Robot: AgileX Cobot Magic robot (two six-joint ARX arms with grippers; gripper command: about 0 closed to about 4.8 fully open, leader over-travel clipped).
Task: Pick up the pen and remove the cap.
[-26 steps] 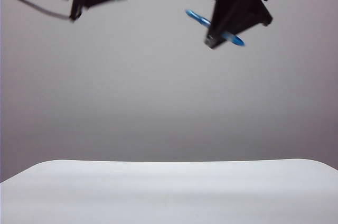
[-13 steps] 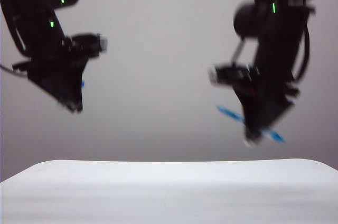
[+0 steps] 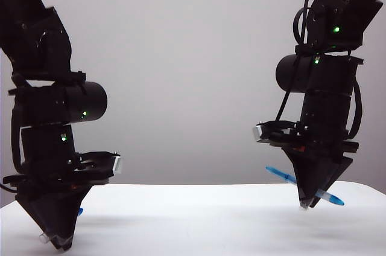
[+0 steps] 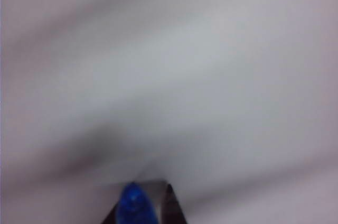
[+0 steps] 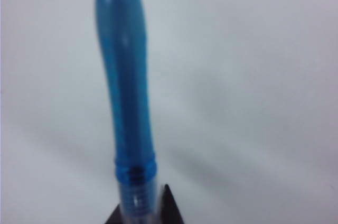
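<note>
Tabletop [image 3: 199, 220], white and bare, fills the foreground under a plain grey wall [image 3: 193, 57]. Your left gripper [image 3: 55, 241] points down at the table's left side, jaws clamped on the cap [image 4: 134, 205], a blue tip peeking out between the fingers; whether it touches the surface you can't tell. Your right gripper [image 3: 309, 201] hangs just above the table's right side, jaws pinched tight on the pen [image 3: 304, 186], which sticks out tilted on both sides, its blue section [image 5: 125, 76] reaching away from the fingers.
</note>
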